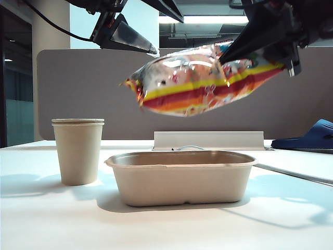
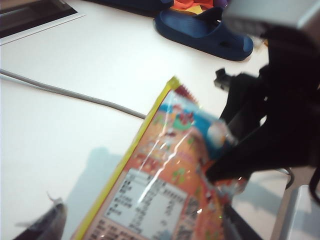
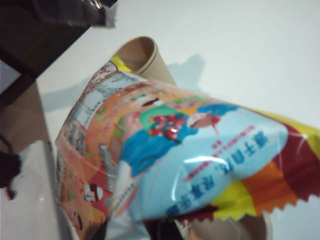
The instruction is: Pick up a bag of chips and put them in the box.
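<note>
The bag of chips hangs tilted in the air above the beige box, which stands empty on the table. My right gripper is shut on the bag's higher end and comes in from the upper right. The left wrist view shows its black fingers pinching the bag. In the right wrist view the bag fills the frame and hides the jaws. My left gripper is open, just above the bag's lower end. Its fingers stand wide above the bag without pressing it.
A tall beige paper cup stands left of the box and also shows in the right wrist view. A blue slipper lies at the far right. A grey cable runs across the table. A white rail sits behind the box.
</note>
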Motion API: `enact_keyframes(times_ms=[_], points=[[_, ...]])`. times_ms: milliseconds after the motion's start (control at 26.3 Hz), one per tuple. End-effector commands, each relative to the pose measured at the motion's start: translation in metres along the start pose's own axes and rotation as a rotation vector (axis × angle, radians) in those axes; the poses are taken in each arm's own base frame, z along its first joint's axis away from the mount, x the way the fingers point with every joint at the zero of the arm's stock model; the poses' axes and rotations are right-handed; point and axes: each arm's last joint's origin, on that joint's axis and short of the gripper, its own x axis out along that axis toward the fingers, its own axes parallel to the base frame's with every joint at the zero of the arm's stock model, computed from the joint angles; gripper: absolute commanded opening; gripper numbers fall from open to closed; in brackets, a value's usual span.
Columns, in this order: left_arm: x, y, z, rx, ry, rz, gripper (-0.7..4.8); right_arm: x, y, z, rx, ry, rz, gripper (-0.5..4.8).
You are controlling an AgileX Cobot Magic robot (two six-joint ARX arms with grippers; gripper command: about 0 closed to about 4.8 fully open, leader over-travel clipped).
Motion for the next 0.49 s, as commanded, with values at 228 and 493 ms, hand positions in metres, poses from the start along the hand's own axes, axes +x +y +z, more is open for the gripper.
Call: enact_keyframes(times_ms=[228,493], points=[[-0.012,-0.008,0.005,0.018,-0.027,-0.015,4.04,0.011,0.000,-0.015,-0.078,-0.082,-0.072,0.75],[-0.013,-0.008,0.002,0.007,0.005,-0.013,4.04,0.022,0.003,-0.023,-0.115,-0.123,-0.094,0.75]])
